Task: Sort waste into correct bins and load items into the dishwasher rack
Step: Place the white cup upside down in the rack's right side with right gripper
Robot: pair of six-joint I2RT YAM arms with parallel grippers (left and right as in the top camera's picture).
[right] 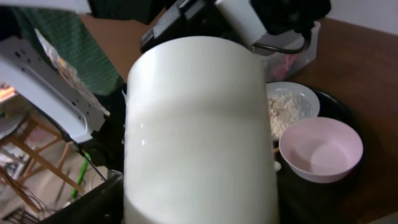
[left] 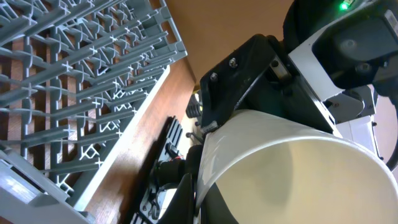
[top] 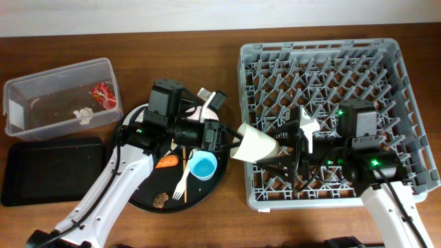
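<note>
1. Pinched at its rim in the left gripper (top: 229, 141): cream cup (top: 256, 145), on its side in mid-air over the left edge of the rack (top: 386, 62).
2. At the cup's base, the right gripper (top: 293, 143); cannot tell whether clamped on it or spread.
3. Beyond, on the round tray (top: 207, 187): blue cup (top: 203, 166) standing mouth up, fork (top: 182, 180), carrot (top: 166, 162), brown lump (top: 161, 199), pink bowl (right: 320, 154), plate (right: 309, 102) with rice scraps (right: 283, 115).
4. Farthest left: clear tub (top: 41, 86) holding red wrapper (top: 103, 95) and tissue (top: 84, 115), just beside the black tray (top: 48, 169).

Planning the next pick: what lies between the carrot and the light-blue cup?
The white plastic fork, lying on the round black tray; the overhead view shows it.
</note>
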